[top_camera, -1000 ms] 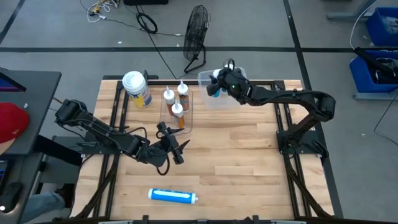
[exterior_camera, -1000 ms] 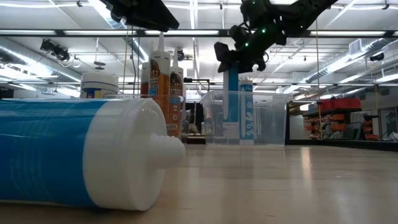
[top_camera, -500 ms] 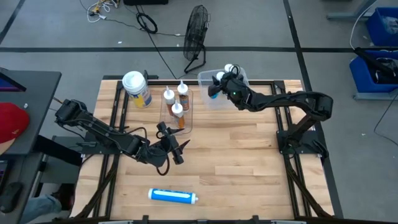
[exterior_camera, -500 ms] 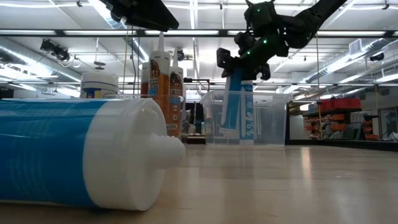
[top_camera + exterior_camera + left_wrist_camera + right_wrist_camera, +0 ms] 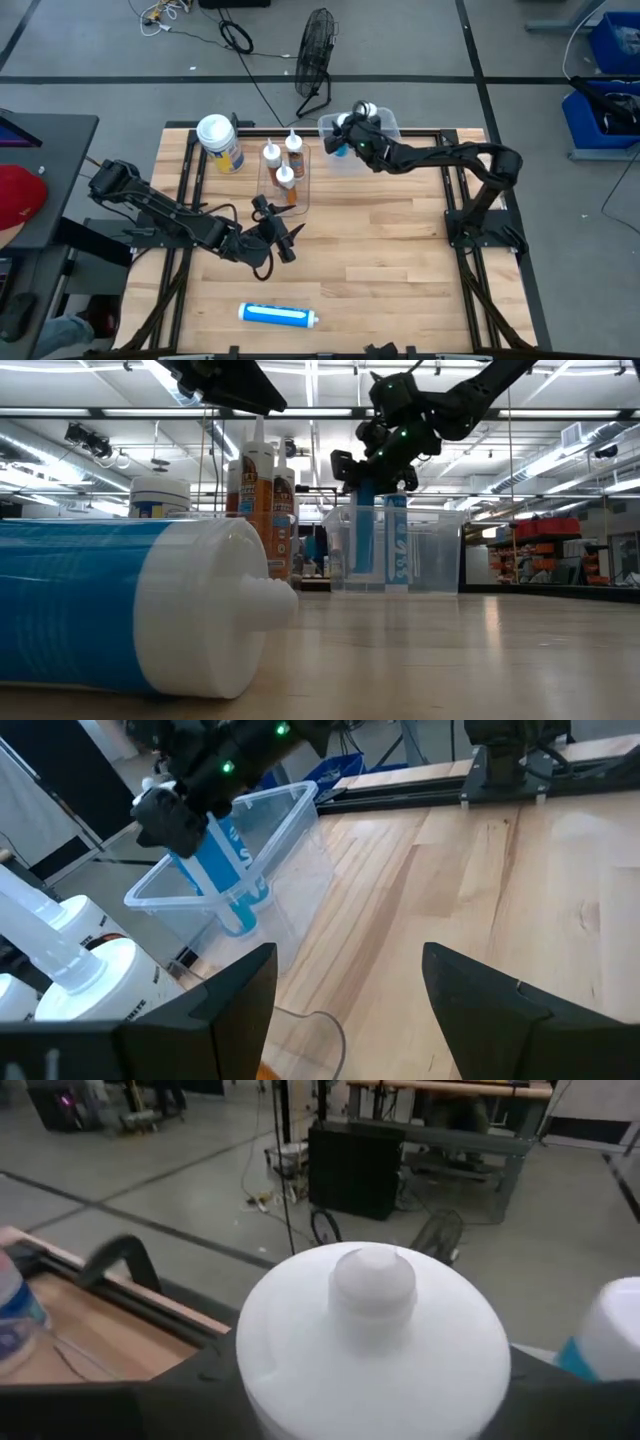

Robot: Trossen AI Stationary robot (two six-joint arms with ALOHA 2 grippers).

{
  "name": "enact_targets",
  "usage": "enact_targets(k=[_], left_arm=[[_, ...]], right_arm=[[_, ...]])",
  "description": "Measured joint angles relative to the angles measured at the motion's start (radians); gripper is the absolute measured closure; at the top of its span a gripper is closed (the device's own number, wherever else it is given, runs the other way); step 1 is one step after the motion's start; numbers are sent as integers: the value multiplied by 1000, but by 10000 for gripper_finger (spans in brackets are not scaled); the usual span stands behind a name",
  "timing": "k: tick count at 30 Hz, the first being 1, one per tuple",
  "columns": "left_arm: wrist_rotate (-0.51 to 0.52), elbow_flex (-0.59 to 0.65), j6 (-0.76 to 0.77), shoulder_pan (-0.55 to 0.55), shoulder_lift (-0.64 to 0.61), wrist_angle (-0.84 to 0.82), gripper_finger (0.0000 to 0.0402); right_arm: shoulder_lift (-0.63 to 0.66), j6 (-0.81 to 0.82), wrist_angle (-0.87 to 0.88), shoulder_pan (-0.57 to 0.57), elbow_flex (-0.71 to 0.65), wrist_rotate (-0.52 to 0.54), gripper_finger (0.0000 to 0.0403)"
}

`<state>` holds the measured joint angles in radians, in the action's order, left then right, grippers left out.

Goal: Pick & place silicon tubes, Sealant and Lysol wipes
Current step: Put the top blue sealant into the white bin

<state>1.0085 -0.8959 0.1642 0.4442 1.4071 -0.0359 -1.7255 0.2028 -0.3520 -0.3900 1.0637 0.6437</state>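
The Lysol wipes (image 5: 220, 142) are standing upright at the table's far left corner, well left of the clear bin (image 5: 333, 159). Just left of that bin, the orange tubes (image 5: 283, 165) are sitting upright. The left gripper (image 5: 281, 238) is hanging nearer than the bin, fingers spread, empty. Over the bin, the right gripper (image 5: 347, 133) is pinching a blue tube (image 5: 364, 525), lower end inside, beside another blue tube (image 5: 396, 540).
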Motion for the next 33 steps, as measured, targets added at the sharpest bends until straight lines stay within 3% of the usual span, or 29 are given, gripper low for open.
enact_targets(k=[15,33], left_arm=[[0,0,8,0,0,-20,148],[0,0,13,0,0,-22,148]], right_arm=[[-80,21,34,-28,52,-8,184],[-80,-6,44,-25,52,-32,120]])
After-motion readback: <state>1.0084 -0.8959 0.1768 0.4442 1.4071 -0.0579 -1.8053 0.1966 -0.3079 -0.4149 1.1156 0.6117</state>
